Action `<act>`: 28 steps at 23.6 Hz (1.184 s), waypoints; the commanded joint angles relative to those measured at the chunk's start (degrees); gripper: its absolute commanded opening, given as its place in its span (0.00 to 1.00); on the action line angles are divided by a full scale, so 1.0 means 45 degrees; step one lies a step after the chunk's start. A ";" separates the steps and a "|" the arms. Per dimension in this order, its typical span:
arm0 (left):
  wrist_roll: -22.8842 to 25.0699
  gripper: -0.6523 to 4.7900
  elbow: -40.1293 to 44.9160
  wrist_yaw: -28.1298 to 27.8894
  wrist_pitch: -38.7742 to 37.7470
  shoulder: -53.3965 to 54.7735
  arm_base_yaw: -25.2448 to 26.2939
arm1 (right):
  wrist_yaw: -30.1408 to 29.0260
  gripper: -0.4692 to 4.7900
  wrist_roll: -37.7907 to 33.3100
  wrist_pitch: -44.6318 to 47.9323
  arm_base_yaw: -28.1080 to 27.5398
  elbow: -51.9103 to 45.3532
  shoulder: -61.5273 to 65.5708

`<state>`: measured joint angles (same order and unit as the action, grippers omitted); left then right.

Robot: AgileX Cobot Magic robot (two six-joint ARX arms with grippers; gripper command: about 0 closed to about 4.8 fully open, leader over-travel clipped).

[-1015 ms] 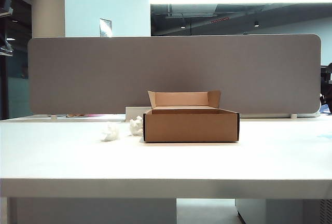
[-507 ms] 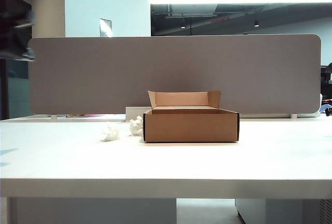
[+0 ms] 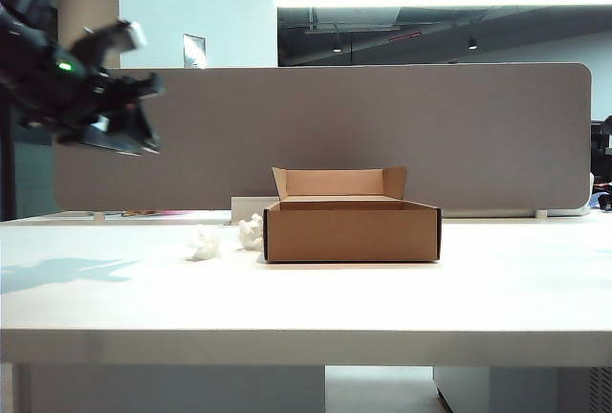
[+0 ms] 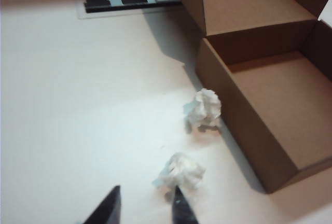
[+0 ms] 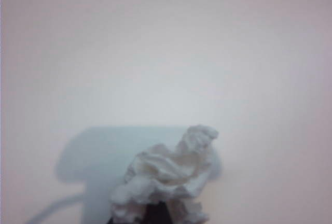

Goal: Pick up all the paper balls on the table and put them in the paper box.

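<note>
The left hand has swung into the exterior view since a second ago. It hangs high over the desk and throws a shadow on it. The box and the two wads beside it have not shifted.

From the left wrist, the fingers stand somewhat apart with nothing between them. The near ball lies on the desk just ahead of the fingertips, off to the box side of the gap rather than centred in it. The far ball lies beyond it, near the box wall; whether it touches the wall I cannot tell. The box sits open beyond both balls, and what shows of its floor is bare.

The right hand is out of the exterior view. Its own camera shows it closed, with a third ball bunched right at the tips, apparently clamped.

I judge the left hand to be on its approach to the near ball, with no paper boxed yet. Next it must shift toward the box to centre the wad, spread wider, and descend. The right hand must carry its wad over the box.
</note>
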<state>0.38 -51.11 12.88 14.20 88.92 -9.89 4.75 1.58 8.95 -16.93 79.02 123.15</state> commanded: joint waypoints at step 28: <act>0.0063 0.35 -0.2599 0.1195 -0.0665 0.3677 -0.0573 | -0.9549 0.09 -0.2414 0.1205 0.3410 0.0092 -0.1671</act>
<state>0.40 -62.76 17.47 10.63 105.12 -12.43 -34.89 -9.08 13.50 -2.96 79.20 116.09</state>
